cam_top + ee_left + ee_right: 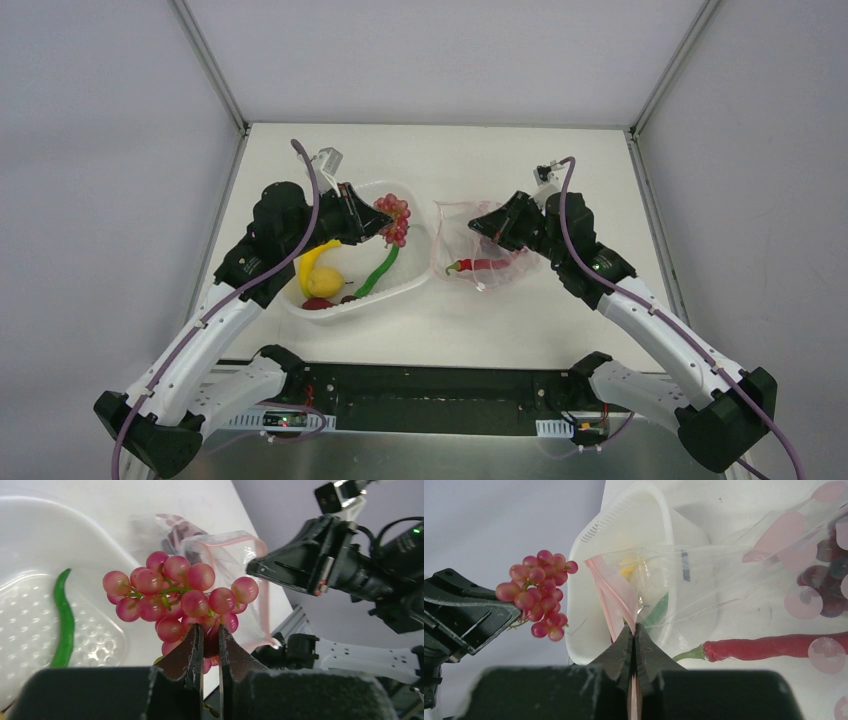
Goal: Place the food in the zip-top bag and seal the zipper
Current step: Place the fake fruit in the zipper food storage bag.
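Observation:
My left gripper [372,222] [210,627] is shut on the lower part of a pink-red grape bunch [393,218] [180,597] [538,594]. It holds the bunch in the air over the tub's right side. The clear zip-top bag [470,255] [235,555] [724,570] lies to the right, its mouth facing the tub. My right gripper [478,228] [634,626] is shut on the pink zipper [609,592] [264,610] and lifts that edge. A red chili [485,265] [774,647] and a dark bunch [831,575] are inside the bag.
The white tub [420,280] [624,525] holds a yellow banana [315,258], a round yellow fruit [322,282], a green chili [378,270] [65,620] and a dark red piece [318,303]. The table has metal rails along both sides.

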Action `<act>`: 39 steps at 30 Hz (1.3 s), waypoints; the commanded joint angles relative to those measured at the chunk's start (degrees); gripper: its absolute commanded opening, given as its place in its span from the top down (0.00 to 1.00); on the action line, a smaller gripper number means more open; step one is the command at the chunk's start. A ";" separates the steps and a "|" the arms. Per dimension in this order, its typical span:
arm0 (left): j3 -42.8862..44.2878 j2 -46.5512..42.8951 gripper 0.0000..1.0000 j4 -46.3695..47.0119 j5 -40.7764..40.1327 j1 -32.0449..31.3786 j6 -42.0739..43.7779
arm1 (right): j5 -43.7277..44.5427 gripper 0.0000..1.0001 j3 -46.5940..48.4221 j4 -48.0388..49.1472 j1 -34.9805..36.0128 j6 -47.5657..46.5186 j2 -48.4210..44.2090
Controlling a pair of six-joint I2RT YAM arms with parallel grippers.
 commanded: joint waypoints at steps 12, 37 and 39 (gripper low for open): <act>4.20 8.30 1.00 18.82 14.24 -10.67 -5.80 | -0.28 1.00 0.05 3.13 -0.26 1.10 0.08; 6.51 19.57 1.00 12.41 0.95 -12.70 2.79 | -4.66 1.00 0.86 3.13 -0.22 3.39 -2.75; 6.88 20.27 1.00 11.66 -1.52 -12.84 2.96 | -5.68 1.00 0.52 5.29 -0.25 4.28 -2.92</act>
